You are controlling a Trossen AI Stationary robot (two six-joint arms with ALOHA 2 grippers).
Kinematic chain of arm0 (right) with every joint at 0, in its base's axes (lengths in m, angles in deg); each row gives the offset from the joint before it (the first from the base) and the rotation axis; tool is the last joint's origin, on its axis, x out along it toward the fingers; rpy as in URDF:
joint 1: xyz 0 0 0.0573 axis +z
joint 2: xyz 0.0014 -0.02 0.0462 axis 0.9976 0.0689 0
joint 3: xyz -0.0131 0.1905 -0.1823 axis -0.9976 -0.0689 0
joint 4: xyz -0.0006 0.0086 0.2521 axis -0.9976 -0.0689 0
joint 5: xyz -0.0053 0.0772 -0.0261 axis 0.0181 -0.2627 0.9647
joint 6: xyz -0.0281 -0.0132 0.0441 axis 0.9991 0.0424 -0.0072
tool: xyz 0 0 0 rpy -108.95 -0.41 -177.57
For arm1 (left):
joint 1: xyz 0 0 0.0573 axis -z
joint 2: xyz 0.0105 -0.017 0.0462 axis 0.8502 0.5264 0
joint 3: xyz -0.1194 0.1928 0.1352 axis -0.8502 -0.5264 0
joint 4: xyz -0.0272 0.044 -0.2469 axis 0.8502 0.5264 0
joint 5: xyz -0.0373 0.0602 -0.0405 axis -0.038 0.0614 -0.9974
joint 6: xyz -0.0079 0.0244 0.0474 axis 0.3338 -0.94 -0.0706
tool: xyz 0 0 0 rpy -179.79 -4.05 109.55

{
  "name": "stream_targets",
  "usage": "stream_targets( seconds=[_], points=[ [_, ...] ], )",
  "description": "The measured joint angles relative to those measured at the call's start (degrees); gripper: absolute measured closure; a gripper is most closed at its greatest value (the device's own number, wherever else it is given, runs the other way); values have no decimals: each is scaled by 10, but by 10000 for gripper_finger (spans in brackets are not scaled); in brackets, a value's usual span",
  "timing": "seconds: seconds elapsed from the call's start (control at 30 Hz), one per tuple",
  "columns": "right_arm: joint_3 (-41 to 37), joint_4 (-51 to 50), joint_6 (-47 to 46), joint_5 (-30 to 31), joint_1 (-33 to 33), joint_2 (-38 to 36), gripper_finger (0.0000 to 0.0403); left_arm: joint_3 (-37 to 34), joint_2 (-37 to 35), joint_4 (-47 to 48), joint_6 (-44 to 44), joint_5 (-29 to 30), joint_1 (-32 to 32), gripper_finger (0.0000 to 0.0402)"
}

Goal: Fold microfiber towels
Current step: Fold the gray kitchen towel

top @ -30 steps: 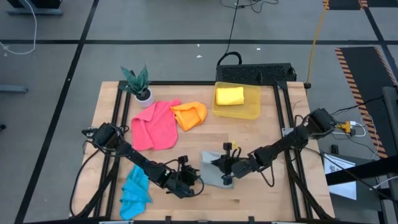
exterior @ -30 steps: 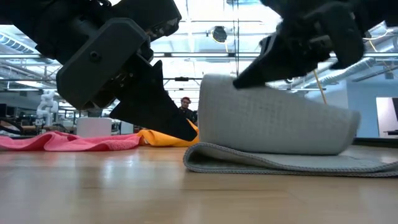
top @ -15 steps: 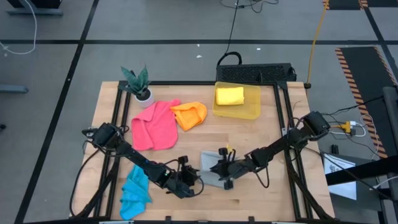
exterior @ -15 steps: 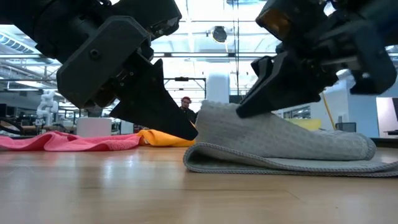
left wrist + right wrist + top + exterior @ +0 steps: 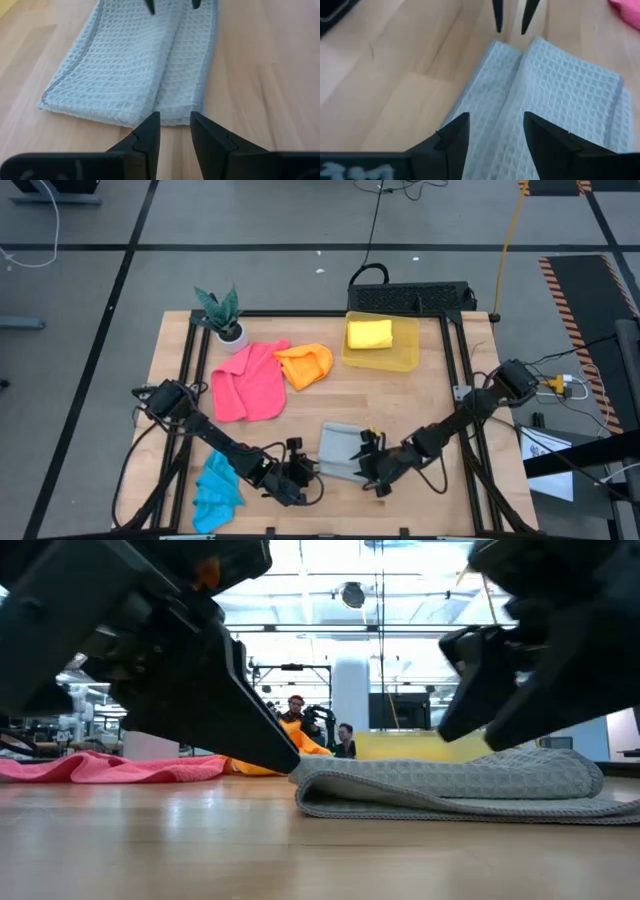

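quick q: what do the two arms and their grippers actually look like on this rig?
Both arms are black, slim and multi-jointed, with black cables looped alongside. The left gripper and right gripper are blocky black housings, each with a small orange-yellow mark. The jaws are two matte dark wedges tapering to points, as the left wrist fingers and right wrist fingers show.

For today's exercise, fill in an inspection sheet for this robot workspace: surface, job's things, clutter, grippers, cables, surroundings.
Surface: wooden table.
Job's things: grey towel folded flat; pink towel spread; orange towel and blue towel crumpled; yellow towel folded in the bin.
Clutter: potted plant.
Grippers: left gripper open at the grey towel's edge, right gripper open over it.
Cables: black cable on the floor.
Surroundings: people beyond the table.
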State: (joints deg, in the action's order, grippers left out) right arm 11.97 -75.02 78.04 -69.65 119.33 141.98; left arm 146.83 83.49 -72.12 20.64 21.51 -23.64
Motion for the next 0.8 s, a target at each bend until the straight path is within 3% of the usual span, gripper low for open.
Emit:
stream_targets(
  seconds=[0.17,0.3,0.6,0.8],
  points=[
    [0,-42,-9,56,31,9,244,0,0,-7,2,2,-7,291],
    [0,-62,-11,67,32,17,278,0,0,-17,2,-6,-12,291],
    [0,-65,30,71,32,8,392,0,0,-37,-8,-24,-13,291],
    [0,-78,47,131,40,-41,390,0,0,-38,-15,-37,-13,291]
  ],
)
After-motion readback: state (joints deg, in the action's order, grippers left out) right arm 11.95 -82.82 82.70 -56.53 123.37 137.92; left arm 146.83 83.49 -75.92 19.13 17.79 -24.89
